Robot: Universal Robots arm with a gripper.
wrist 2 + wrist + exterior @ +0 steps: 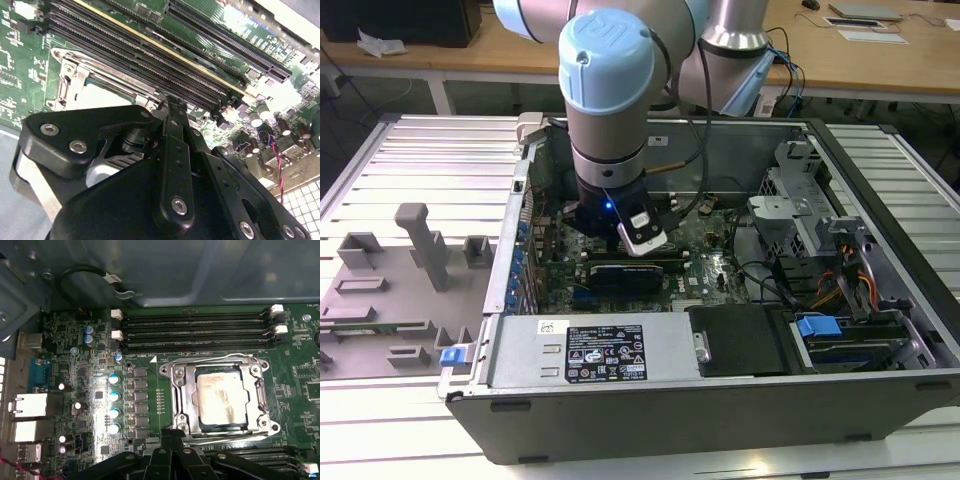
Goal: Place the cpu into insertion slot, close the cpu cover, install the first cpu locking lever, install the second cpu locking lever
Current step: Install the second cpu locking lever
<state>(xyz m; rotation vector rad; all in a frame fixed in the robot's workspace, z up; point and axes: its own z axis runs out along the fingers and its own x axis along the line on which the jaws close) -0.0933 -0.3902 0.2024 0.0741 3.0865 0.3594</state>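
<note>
Right below my wrist, my gripper [170, 107] hangs low over the green circuit board [90, 390] inside the open computer case [740, 400]. In the second wrist view my black fingers [172, 150] lie pressed together along one line, closed on nothing I can see, and their tip sits just beside the nearest of the long black memory slots [150, 55]. In the first wrist view the same fingers come up at the near edge, just short of the socket's metal rim.

Just past my fingertips lies the insertion slot [175, 390], its silvery frame set into the board. The cpu [220, 397] already rests inside it, flat, its dull grey top smeared with pale residue. The cpu cover [257, 395] lies down around the chip, which shows through its central window. A thin wire lever [210, 360] runs along the far side of the frame; whether it is latched I cannot tell.

Beyond the socket, four memory slots run side by side with white clips [277, 310] at their ends. Farther off, a black cable [80, 275] loops against the grey case wall.

In the exterior view my arm [610, 100] comes straight down into the case, and a grey fixture tray [390, 290] sits outside it at the exterior view's left.
</note>
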